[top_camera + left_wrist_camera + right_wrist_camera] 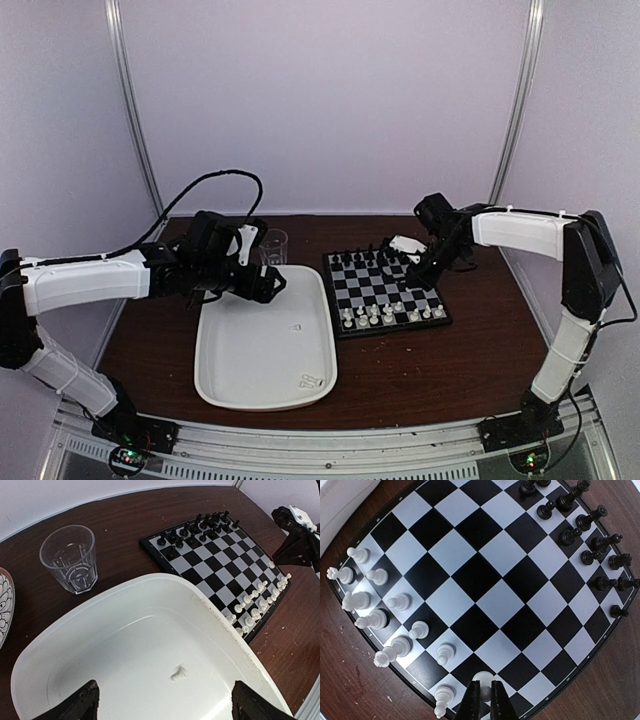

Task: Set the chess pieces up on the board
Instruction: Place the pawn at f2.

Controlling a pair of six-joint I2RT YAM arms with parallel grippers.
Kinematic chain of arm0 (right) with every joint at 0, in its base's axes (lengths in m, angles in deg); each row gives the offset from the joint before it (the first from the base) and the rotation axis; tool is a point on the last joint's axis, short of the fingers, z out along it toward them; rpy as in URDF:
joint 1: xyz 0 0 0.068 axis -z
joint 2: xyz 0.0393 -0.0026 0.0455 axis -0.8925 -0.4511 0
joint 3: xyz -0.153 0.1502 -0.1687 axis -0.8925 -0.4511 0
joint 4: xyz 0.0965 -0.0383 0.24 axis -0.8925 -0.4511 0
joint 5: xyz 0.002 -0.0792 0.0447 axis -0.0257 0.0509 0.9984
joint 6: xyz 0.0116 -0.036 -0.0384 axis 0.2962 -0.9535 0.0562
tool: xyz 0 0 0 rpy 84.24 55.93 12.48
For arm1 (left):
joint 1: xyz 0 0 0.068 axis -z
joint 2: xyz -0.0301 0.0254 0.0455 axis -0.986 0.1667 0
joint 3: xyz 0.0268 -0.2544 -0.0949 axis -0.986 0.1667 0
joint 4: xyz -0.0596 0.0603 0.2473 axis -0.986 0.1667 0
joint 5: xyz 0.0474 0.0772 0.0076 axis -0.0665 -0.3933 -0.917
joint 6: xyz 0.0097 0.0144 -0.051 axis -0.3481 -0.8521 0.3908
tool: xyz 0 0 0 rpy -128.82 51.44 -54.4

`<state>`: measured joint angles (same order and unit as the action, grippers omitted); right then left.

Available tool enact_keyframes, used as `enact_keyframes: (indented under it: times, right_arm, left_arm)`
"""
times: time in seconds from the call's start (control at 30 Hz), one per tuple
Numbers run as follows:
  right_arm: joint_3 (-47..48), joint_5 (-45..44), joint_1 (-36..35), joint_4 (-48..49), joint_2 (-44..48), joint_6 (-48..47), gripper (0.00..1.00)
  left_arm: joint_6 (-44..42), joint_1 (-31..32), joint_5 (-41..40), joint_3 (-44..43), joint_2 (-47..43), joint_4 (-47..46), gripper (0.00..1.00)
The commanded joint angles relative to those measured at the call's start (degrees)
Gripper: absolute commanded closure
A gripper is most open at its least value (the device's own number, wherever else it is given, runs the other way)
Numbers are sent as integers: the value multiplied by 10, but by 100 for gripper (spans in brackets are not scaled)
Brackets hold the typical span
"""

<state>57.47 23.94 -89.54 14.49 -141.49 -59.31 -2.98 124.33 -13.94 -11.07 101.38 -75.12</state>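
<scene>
My left end effector hangs spread above the tray, where one white pawn lies tipped: light, slick plastic, so I'd pinch its narrow neck. My right end effector is pressed together over the board, beside the standing white pieces

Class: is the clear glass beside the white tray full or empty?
Empty. The glass stands upright, and its moulded base shows plainly through the clear walls, with no liquid line.

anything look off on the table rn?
Yes. One white chess piece lies on its side in the white tray. More pieces lie loose near the tray's near corner on the board's side, not on the board.
</scene>
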Motion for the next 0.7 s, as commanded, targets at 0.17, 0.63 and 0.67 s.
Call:
enact_keyframes:
  times: [0.17, 0.63, 0.67]
  right_arm:
    - [-31, -16, 2, 11, -4, -16, 96]
    - [-36, -3, 1, 7, -25, -18, 95]
    - [-36, 0, 1, 7, -25, -18, 95]
  left_arm:
    - [-2, -2, 17, -6, -1, -19, 8]
    - [3, -2, 12, 2, -9, -18, 8]
    - [2, -2, 12, 2, -10, -17, 8]
